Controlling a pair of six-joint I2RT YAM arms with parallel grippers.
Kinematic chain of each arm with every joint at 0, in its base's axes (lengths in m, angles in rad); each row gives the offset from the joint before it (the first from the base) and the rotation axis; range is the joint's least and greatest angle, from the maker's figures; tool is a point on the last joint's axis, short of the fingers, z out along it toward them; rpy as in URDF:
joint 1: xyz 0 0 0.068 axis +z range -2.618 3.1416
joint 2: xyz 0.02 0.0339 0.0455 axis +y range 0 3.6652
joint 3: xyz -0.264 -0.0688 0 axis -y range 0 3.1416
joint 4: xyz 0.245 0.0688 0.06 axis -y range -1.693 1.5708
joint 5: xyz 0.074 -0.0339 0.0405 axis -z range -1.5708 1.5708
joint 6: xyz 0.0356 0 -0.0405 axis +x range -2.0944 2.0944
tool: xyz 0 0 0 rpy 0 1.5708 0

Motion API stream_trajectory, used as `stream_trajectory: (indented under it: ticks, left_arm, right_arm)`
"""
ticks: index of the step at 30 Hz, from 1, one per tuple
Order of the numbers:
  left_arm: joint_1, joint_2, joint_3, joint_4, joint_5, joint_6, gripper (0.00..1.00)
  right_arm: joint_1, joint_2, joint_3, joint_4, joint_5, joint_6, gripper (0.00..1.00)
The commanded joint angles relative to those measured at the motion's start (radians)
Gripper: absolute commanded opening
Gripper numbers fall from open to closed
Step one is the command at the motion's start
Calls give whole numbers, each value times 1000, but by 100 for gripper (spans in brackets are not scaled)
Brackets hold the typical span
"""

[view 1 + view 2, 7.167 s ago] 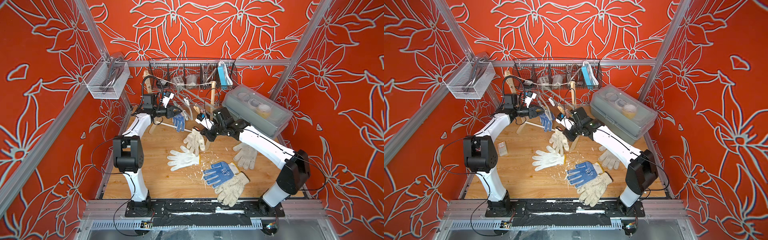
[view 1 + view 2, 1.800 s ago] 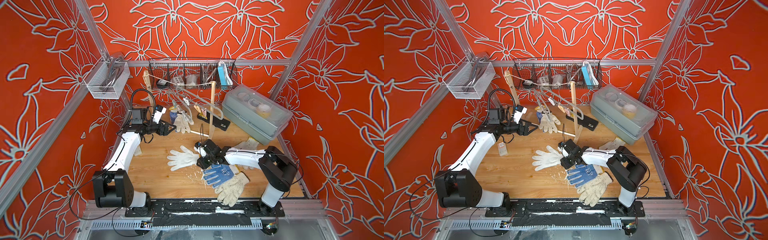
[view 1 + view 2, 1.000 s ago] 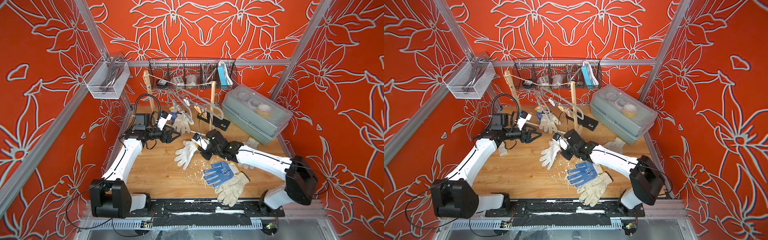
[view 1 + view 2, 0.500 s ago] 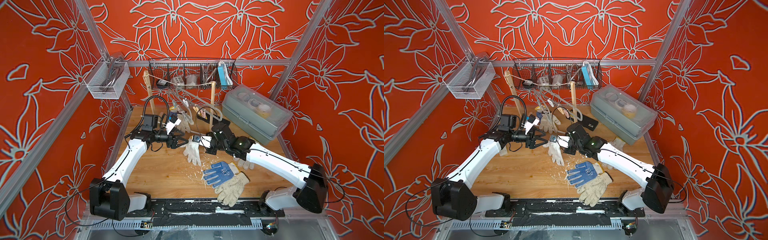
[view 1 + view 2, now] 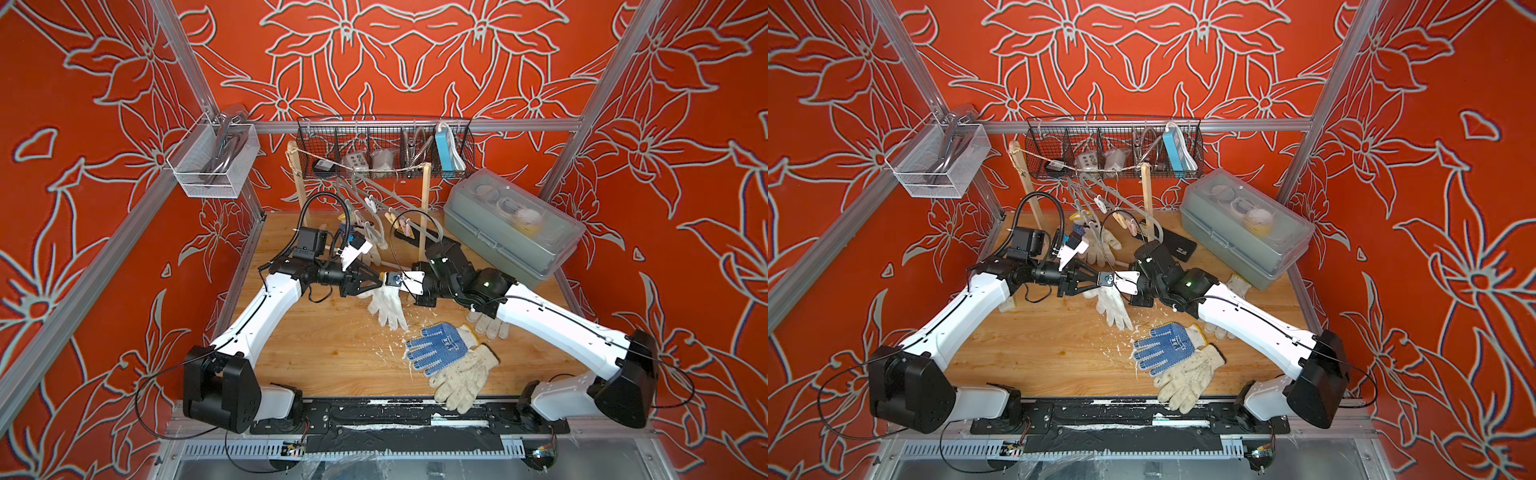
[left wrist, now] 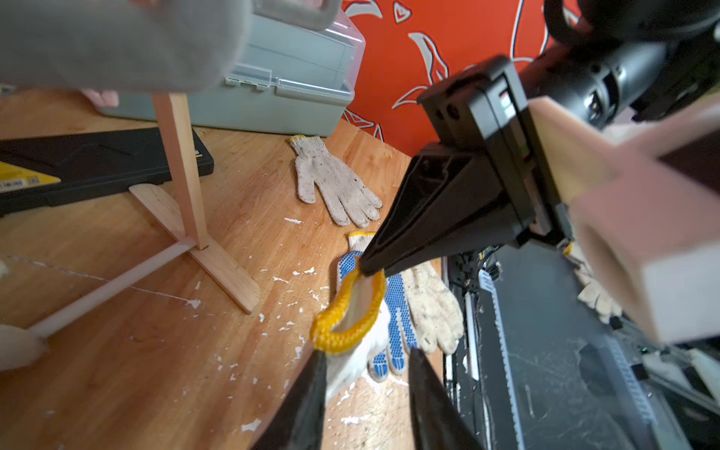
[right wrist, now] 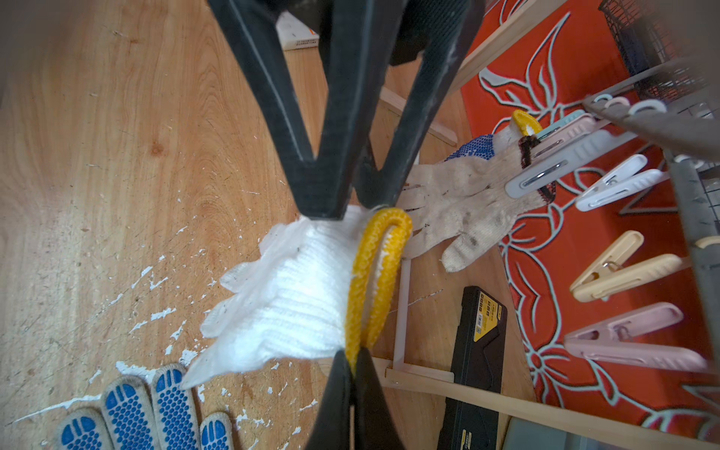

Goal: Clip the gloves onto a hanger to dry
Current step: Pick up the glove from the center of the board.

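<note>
Since the earlier frames your left claw (image 6: 364,354) has come forward from the hanger to meet the right claw (image 7: 352,358) mid-counter. The white glove (image 7: 296,296), which lay flat on the wood, now hangs lifted between them.

Nearest you, right of centre at the near edge of the counter (image 5: 324,357), a soiled glove (image 5: 463,380) lies flat. A blue-dotted glove (image 5: 438,347) lies partly over it, and neither is being handled. A little farther and to the right, partly under your right arm, a third loose glove (image 6: 331,179) lies near the grey box (image 5: 511,224). By my reading, those three are still to be hung.

Mid-counter, your right claw is clenched on the yellow cuff (image 7: 374,272) of the white glove, whose finger end droops toward the wood. Your left claw's jaws straddle the other side of that cuff, one touching the yellow edge. They are narrowed, but I cannot tell whether they bite the fabric yet. I judge this to be a handover, or a spreading of the cuff before it goes to a peg.

Farthest, the hanger (image 7: 658,130) hangs between two wooden posts (image 5: 424,208). Two gloves are already clipped there: a stained glove (image 7: 467,202) and, behind it, a second blue-dotted glove (image 7: 477,146). Several empty pegs (image 7: 625,269) wait beside them.
</note>
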Motion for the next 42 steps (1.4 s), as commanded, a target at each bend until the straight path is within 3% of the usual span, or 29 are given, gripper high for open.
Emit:
stream_trajectory:
  ticks: [1,5,15,24,28,32,40,42]
  left_arm:
    - [-16,11,25,-11,-8,31,34]
    - [-23,14,27,-24,0,36,41]
    - [-39,41,56,-26,-41,40,30]
    - [-24,41,119,-129,-190,149,43]
    - [-8,60,166,-173,-94,165,54]
    - [-17,92,179,-177,45,122,57]
    - [-43,134,201,-281,39,178,57]
    - [-47,140,206,-283,41,178,51]
  right_arm:
    - [6,-12,42,-23,-27,-18,0]
    - [6,-1,61,-40,-25,-23,0]
    - [6,20,101,-67,-52,-30,0]
    - [5,29,105,-137,-62,-92,0]
    - [6,32,112,-145,-68,-101,0]
    - [6,37,124,-134,-63,-94,0]
    - [-2,28,124,-125,-63,-79,0]
    - [-4,24,122,-121,-65,-72,0]
